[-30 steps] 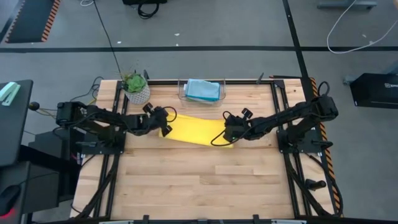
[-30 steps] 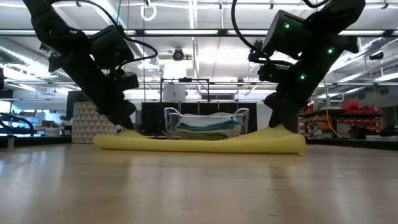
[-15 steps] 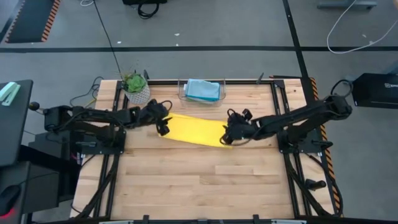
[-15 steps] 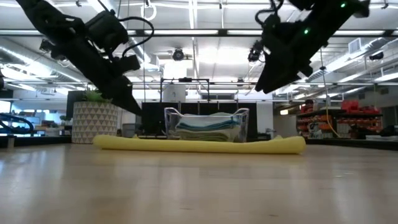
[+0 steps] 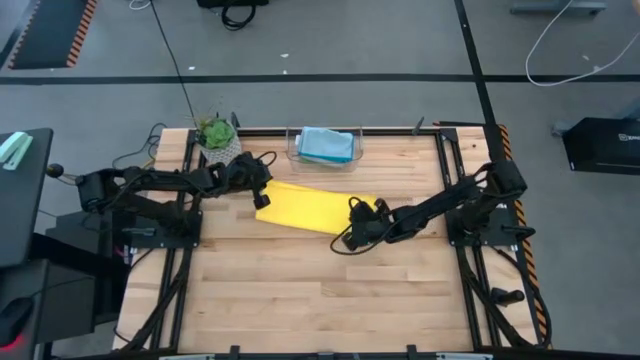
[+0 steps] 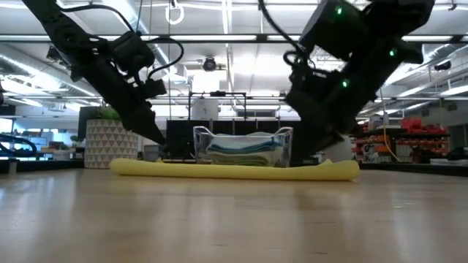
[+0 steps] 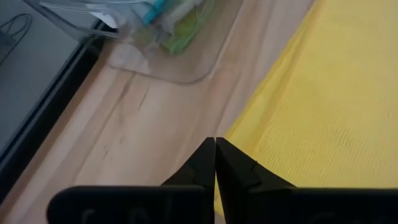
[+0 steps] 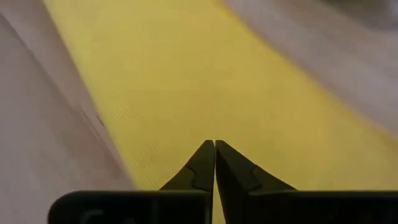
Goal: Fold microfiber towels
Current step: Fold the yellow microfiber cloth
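A yellow microfiber towel [image 5: 315, 208] lies folded into a long strip on the wooden table [image 5: 320, 290], flat in the low view [image 6: 234, 170]. My left gripper [image 5: 262, 198] is shut at the strip's far left corner, its tips [image 7: 215, 144] over the towel's edge. My right gripper [image 5: 352, 235] is shut at the strip's near right end, its tips [image 8: 214, 146] over yellow cloth. Nothing shows between either pair of fingers. My left gripper's shut fingertips stand beside the towel's far long edge [image 7: 239, 134]; I cannot tell whether they touch it. My right gripper slants down from the table's right onto the towel's near edge [image 8: 155, 158]; whether its shut tips touch the cloth, I cannot tell.
A clear plastic bin [image 5: 323, 146] with folded towels, a light blue one on top, stands at the far edge just behind the strip [image 6: 243, 148]. A potted plant [image 5: 218, 140] stands at the far left. The near half of the table is bare wood.
Both grippers have let go of the towel's ends and lifted off it; the ends have settled flat. My right gripper has then swung toward the table's left and near edge and come down at the strip's near right end. My left gripper has shifted toward the far edge.
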### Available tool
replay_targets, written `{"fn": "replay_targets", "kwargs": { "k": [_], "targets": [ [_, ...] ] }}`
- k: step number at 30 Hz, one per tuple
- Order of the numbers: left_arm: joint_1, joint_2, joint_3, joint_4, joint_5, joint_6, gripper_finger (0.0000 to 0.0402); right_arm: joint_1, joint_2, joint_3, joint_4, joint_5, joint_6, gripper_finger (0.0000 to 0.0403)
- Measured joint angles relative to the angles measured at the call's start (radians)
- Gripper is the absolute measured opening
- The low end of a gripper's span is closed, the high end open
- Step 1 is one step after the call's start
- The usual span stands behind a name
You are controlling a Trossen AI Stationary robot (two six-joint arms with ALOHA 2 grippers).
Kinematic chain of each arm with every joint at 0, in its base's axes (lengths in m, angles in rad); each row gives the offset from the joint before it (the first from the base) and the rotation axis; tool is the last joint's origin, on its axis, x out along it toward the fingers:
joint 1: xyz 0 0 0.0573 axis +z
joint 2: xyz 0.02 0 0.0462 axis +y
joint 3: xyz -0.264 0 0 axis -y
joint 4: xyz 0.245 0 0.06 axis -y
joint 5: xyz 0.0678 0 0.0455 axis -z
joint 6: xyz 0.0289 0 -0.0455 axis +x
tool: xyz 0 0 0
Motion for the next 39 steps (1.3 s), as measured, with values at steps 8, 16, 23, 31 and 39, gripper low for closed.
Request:
{"fn": "replay_targets", "kwargs": {
  "k": [8,16,23,31,39],
  "targets": [
    [-0.002,0.003,0.000,0.009,0.054,0.035,0.0013,0.028,0.056,0.003,-0.026,-0.232,-0.085,0.0008],
    [-0.002,0.003,0.000,0.007,0.122,0.052,0.0009,0.087,-0.131,-0.043,-0.367,-0.324,-0.181,0.0004],
    [-0.035,0.003,0.000,-0.025,0.313,-0.114,0.0049,0.124,-0.427,-0.138,-0.350,-0.298,-0.154,0.0017],
    [-0.090,0.025,0.001,-0.068,0.382,-0.270,0.0188,0.167,-0.537,-0.165,-0.279,-0.171,-0.180,0.0010],
    [-0.096,0.183,-0.001,0.075,0.382,-0.320,0.0194,0.167,-0.485,-0.165,-0.267,-0.152,-0.204,0.0012]
  ]
}}
